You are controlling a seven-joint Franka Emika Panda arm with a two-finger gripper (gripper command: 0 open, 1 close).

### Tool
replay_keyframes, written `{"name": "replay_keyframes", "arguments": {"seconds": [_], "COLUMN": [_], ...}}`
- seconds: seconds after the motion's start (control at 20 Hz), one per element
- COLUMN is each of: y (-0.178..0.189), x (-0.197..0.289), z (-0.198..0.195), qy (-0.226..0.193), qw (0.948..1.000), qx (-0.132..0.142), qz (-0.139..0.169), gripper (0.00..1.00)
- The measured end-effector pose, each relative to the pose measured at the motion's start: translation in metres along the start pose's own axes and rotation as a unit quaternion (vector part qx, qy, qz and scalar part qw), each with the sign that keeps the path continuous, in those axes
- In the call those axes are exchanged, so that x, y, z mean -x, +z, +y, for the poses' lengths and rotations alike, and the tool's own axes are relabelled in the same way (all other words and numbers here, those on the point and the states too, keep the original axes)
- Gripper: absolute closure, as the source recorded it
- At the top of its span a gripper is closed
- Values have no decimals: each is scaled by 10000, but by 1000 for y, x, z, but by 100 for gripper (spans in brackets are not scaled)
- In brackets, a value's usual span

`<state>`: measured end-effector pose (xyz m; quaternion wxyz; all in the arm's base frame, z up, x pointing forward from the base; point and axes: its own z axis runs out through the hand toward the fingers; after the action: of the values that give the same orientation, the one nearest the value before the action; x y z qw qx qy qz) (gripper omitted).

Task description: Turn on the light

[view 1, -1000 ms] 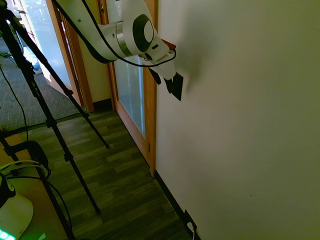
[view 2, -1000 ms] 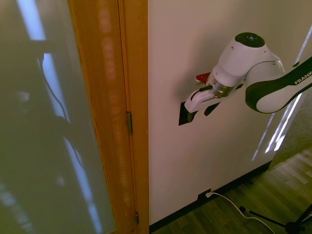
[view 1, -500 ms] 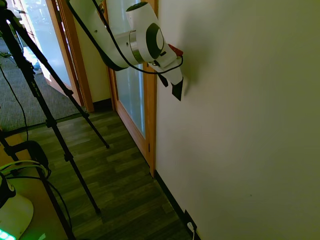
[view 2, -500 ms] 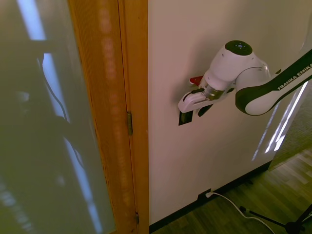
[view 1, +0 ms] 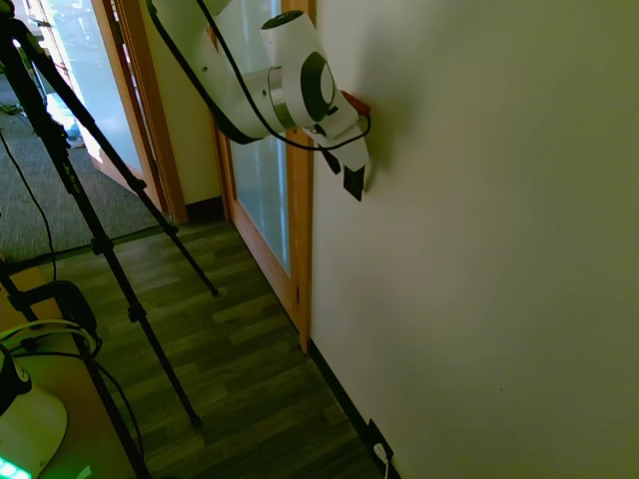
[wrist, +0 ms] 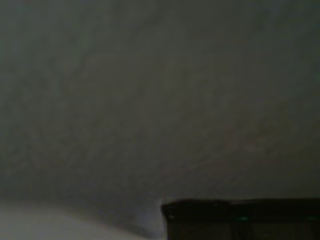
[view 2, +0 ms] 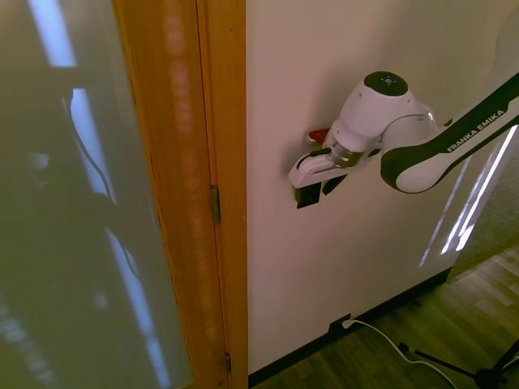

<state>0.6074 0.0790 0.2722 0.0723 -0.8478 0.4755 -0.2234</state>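
Note:
The light itself is out of view. Its switch [view 2: 306, 197] is a small flat black plate on the cream wall, just right of the wooden door frame; in the first exterior view the switch [view 1: 351, 184] shows as a dark sliver seen edge-on. My gripper [view 2: 305, 178] is pressed up to the wall over the upper part of the plate, so only the lower part shows. The gripper [view 1: 357, 168] hides its own tips against the wall. In the wrist view there is only blurred wall and a dark band [wrist: 240, 220] at the bottom edge.
A wooden door frame [view 2: 220, 162] with a frosted glass panel [view 1: 258, 170] stands right beside the switch. Low on the wall by the baseboard sits a dark socket with a white plug [view 2: 342, 324]. Dark wood floor [view 1: 240, 339] lies below.
The arm has swung in toward the wall and along it toward the door frame; the gripper, a little off the plate a second ago, now covers its upper part.

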Motion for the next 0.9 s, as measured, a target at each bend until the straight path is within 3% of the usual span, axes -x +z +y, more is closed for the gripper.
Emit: {"name": "replay_keyframes", "arguments": {"seconds": [0.9], "y": [10], "x": [-2], "z": [4], "qy": [101], "qw": [9999], "qx": [81], "qz": [15], "gripper": [100]}}
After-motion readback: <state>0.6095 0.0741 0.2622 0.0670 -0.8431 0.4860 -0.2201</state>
